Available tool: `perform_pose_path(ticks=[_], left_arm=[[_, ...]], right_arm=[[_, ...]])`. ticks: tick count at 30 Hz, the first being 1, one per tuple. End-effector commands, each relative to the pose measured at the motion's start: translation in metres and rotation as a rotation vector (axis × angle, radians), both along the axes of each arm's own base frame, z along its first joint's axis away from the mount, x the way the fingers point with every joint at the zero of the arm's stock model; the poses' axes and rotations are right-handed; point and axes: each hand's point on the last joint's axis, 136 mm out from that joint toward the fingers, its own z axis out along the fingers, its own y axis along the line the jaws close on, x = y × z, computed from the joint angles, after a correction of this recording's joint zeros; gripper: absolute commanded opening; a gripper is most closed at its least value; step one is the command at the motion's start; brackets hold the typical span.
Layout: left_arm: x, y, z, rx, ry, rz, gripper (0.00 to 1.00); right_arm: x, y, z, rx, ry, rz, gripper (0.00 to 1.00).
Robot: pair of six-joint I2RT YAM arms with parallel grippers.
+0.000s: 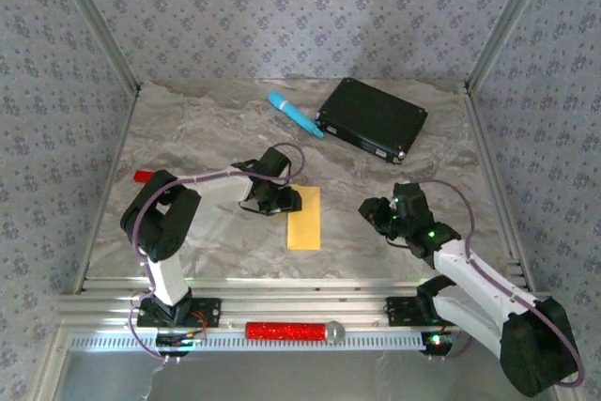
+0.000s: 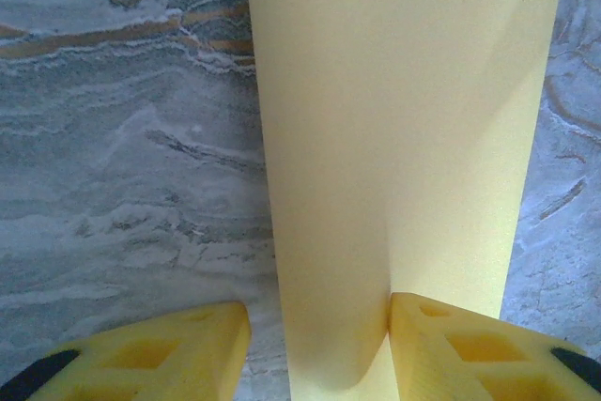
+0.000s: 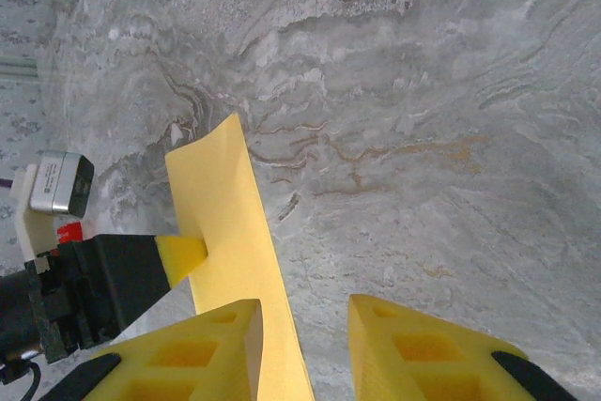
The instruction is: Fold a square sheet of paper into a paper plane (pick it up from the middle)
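The square sheet of paper (image 1: 303, 218) lies folded into a narrow yellow-orange rectangle on the marble table, near the centre. My left gripper (image 1: 278, 197) is at its upper left edge and stands open. In the left wrist view the paper (image 2: 394, 157) curls up between the jaws, touching the right finger (image 2: 451, 349); the left finger (image 2: 178, 349) is apart from it. My right gripper (image 1: 379, 214) hovers open to the right of the sheet. In the right wrist view the paper (image 3: 235, 260) passes beside its left finger, and the right gripper (image 3: 305, 331) holds nothing.
A black flat box (image 1: 372, 119) and a light-blue cylinder (image 1: 294, 114) lie at the back. A small red block (image 1: 142, 176) sits at the left edge. A red cylinder (image 1: 286, 331) rests on the front rail. Bare marble stretches right of the sheet.
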Motion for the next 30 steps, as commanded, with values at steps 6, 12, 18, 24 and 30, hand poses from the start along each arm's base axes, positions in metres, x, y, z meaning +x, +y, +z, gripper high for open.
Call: perform_pose_path(ticks=[6, 12, 18, 24, 30], left_arm=[[-0.015, 0.027, -0.053, 0.157, 0.076, -0.016, 0.47], [-0.014, 0.026, -0.052, 0.157, 0.065, -0.051, 0.48], [-0.013, 0.025, -0.053, 0.157, 0.068, -0.055, 0.49], [-0.013, 0.027, -0.056, 0.167, 0.074, -0.037, 0.51], [-0.013, 0.029, -0.056, 0.175, 0.076, -0.023, 0.51]], right_arm=[[-0.007, 0.000, -0.010, -0.017, 0.037, 0.035, 0.31], [-0.006, 0.002, -0.012, -0.014, 0.043, 0.043, 0.31], [-0.006, 0.005, -0.013, -0.010, 0.052, 0.052, 0.31], [-0.005, 0.009, -0.011, -0.012, 0.053, 0.075, 0.31], [-0.005, 0.018, -0.014, -0.023, 0.082, 0.125, 0.31]])
